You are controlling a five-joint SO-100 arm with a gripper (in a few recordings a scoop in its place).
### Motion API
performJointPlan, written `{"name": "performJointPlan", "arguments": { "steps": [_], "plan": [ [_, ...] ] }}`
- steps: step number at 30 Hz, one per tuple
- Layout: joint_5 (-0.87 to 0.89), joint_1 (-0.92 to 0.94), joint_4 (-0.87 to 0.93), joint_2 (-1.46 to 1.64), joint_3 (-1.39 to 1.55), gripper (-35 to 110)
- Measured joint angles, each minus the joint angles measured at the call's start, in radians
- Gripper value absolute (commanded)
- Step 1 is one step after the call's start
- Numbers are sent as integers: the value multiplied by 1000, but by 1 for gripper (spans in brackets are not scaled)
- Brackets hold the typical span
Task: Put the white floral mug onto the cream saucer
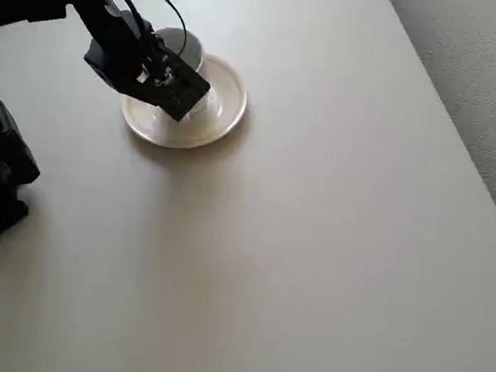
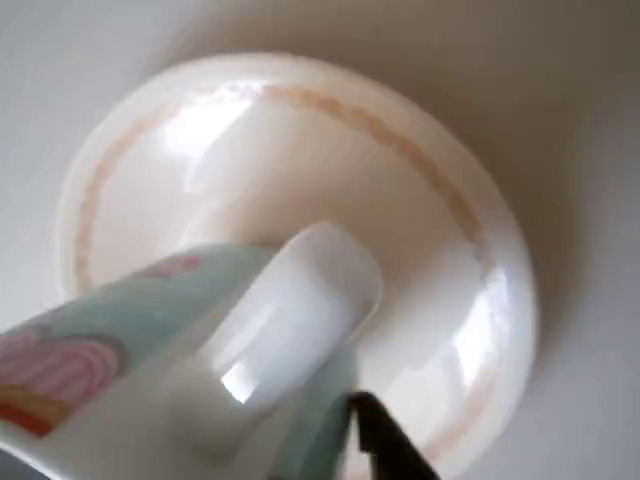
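Mug (image 1: 183, 47) sits over the back left part of the saucer (image 1: 224, 108) in your overhead view, with the black gripper (image 1: 171, 85) covering most of it, so you see only an arc of its rim. Your wrist view puts the mug (image 2: 130, 330) very close and tilted across the lower left, its handle (image 2: 290, 310) toward the camera and pink floral marks on its side. One dark finger (image 2: 385, 445) touches it by the handle, so the gripper appears clamped on the mug. You cannot tell whether the mug's base touches the saucer (image 2: 420, 230). The saucer lies on the pale table (image 1: 312, 242).
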Motion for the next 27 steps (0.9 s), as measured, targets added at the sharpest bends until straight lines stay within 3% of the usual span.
{"name": "performJointPlan", "arguments": {
  "steps": [12,21,27],
  "plan": [
    [-34,18,35,34,-15,17],
    [-29,95,229,224,-166,16],
    [80,281,356,483,-192,-2]
  ]
}}
